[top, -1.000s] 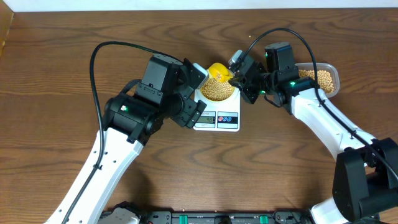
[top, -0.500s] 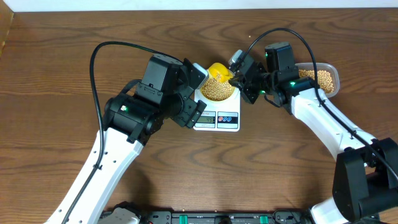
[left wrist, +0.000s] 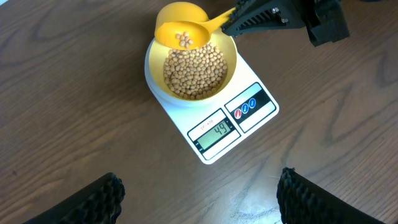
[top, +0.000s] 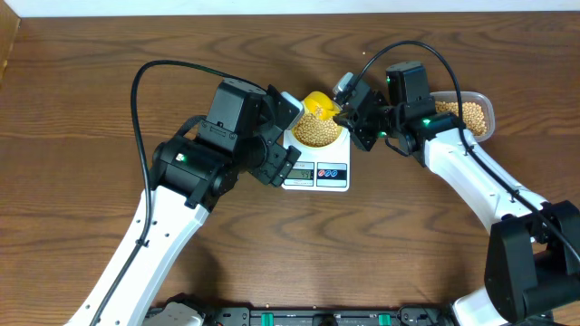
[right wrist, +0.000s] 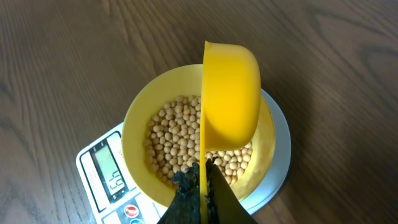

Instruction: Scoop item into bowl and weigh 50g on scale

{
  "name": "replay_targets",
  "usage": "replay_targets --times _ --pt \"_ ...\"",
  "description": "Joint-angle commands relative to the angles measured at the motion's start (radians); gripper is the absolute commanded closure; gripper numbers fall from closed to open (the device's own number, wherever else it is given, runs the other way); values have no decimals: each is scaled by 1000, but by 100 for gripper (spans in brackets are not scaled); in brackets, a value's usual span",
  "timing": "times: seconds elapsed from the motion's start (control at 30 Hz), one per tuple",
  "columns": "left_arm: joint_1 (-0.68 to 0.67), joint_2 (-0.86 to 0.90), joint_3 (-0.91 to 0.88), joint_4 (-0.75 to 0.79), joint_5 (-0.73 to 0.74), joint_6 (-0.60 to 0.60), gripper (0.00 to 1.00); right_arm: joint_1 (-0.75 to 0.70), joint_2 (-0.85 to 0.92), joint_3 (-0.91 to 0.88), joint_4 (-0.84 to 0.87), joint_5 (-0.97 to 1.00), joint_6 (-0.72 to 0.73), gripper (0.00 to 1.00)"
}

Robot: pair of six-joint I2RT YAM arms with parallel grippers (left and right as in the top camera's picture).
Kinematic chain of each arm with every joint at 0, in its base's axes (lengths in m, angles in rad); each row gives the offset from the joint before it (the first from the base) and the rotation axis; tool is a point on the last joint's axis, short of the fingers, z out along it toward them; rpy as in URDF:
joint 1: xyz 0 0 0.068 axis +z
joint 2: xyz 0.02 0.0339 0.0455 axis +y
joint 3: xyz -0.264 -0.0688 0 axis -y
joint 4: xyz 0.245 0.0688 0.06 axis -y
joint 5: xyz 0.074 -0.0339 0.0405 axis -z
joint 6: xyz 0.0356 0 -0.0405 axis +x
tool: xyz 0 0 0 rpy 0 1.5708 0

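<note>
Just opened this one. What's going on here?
The right gripper, fingers shut on the handle of a yellow scoop, holds it over the bowl, which sits on the scale. The bowl holds a heap of beans, and a few more lie in the scoop. The display reads 49, just short of target. The left gripper hovers open above the scale, holding nothing.

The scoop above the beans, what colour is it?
The scoop is bright yellow, clearest in the right wrist view.
</note>
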Motion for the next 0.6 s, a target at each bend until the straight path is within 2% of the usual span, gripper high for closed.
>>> replay_targets --times 0.0,0.4,0.57 --pt "4 1 8 -2 12 9 19 4 -25 20 2 -6 -7 99" --pt "4 1 8 -2 12 9 19 4 -25 20 34 -6 -29 99" --pt "4 1 8 -2 12 9 19 4 -25 19 -39 -6 -30 99"
